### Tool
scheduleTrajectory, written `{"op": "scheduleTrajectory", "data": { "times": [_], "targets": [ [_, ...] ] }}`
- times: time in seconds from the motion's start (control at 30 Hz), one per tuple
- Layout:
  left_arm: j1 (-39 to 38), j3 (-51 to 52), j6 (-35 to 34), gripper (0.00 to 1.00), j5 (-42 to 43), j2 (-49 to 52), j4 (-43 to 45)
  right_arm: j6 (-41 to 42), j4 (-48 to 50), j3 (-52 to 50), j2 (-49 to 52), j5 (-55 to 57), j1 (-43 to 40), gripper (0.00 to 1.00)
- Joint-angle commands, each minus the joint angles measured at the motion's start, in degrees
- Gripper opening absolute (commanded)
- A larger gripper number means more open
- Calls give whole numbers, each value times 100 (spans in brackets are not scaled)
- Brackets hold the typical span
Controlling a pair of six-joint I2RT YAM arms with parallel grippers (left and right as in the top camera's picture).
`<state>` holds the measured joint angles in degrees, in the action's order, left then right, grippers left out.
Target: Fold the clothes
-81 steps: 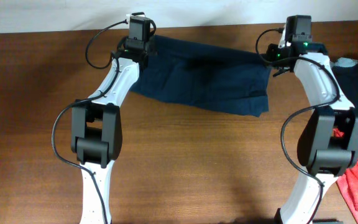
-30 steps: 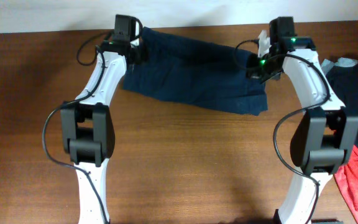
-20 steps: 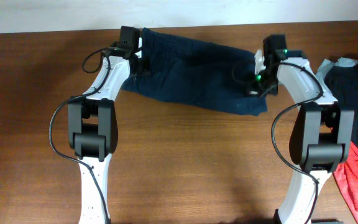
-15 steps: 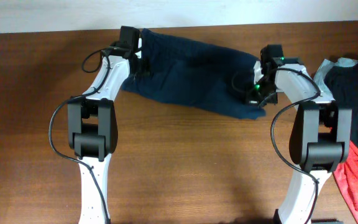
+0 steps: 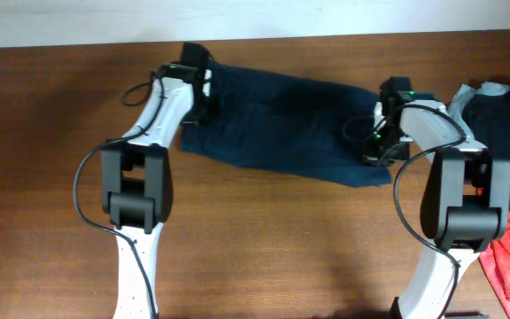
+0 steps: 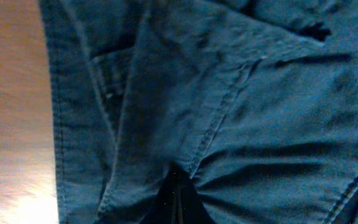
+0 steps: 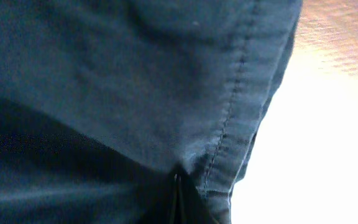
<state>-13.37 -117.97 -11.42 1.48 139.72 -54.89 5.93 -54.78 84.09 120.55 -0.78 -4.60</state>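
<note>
Dark wood-grain surface [image 5: 264, 239] runs under both arms, with a pale wall strip along its far edge. Your pair of dark navy blue fabric shorts [image 5: 282, 120] lies folded on it, stretched between the two tools and slanting a little, so the end at the right tool sits nearer the arm bases than the end at the left one. Your left tool [image 6: 178, 198] is closed, pinching a pucker of cloth beside a stitched seam, and creases fan away from its tips. Your right tool [image 7: 178, 190] is also clamped on cloth, right by the stitched hem, with bare surface just outside it. A heap of navy, red and pale garments [image 5: 503, 115] lies well outside the right tool; leave it alone. By my reading you are at the end of a fold: both ends are gripped and one half is laid over the other. Next you would need to open both tools and move them away from the folded cloth.
</note>
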Motion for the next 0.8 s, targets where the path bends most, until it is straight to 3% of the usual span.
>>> {"op": "scheduleTrajectory", "data": {
  "times": [0.0,0.2,0.33,0.6,0.77],
  "targets": [
    [-321,136,-125,0,-444,-125,-289,4,-203,-321,273,1043,-461,4],
    [-481,61,-269,0,-1250,-627,-614,7,-157,-203,271,1038,-817,4],
    [-295,-33,-444,0,-1110,-1204,-428,4,-343,278,258,826,-852,4],
    [79,-31,-415,0,949,-1451,404,-627,-1412,2103,249,-986,-621,4],
    [0,-26,-411,0,1856,-1128,608,-721,-1648,2533,249,-1950,-367,4]
  ]
}}
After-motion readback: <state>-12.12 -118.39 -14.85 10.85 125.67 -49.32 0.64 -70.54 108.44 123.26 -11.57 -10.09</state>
